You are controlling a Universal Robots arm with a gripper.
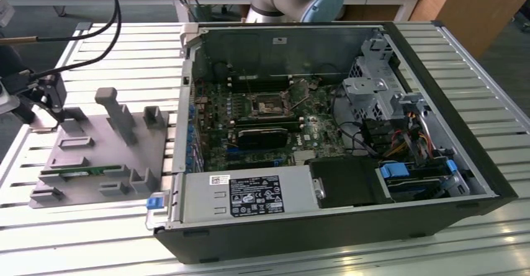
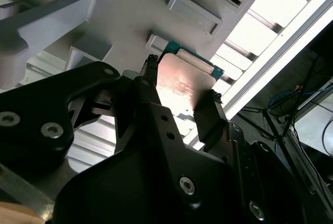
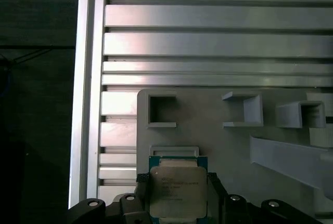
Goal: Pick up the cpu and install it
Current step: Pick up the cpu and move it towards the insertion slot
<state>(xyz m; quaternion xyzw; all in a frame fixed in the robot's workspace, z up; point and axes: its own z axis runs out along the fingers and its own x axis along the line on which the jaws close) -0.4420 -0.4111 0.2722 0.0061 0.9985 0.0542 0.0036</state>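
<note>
The gripper (image 3: pixel 178 200) is closed on the cpu (image 3: pixel 178 188) with its jaws wide apart, one black finger (image 3: pixel 140 195) pressed against each of two opposite edges. The chip's dull silver top faces the first wrist view. In the second wrist view the cpu (image 2: pixel 184 81) shows the green rim of its board between the fingers (image 2: pixel 208 112). It hangs at the edge of the grey fixture (image 3: pixel 208 130), just beside a shallow rectangular pocket (image 3: pixel 174 151); whether it touches the fixture cannot be told. In the exterior view the gripper (image 1: pixel 54 110) stands over the fixture's (image 1: pixel 99 146) end farthest from the open computer case (image 1: pixel 463 102). A green memory stick (image 1: pixel 73 172) lies in the fixture's near slot, and upright posts (image 1: pixel 112 105) rise from it nearer the case. The fixture rests on the slatted aluminium counter (image 1: pixel 66 232), just short of the case wall on the exterior view's right. Inside the case lie the motherboard (image 1: pixel 311 130) and its bare socket (image 1: pixel 269 107).
</note>
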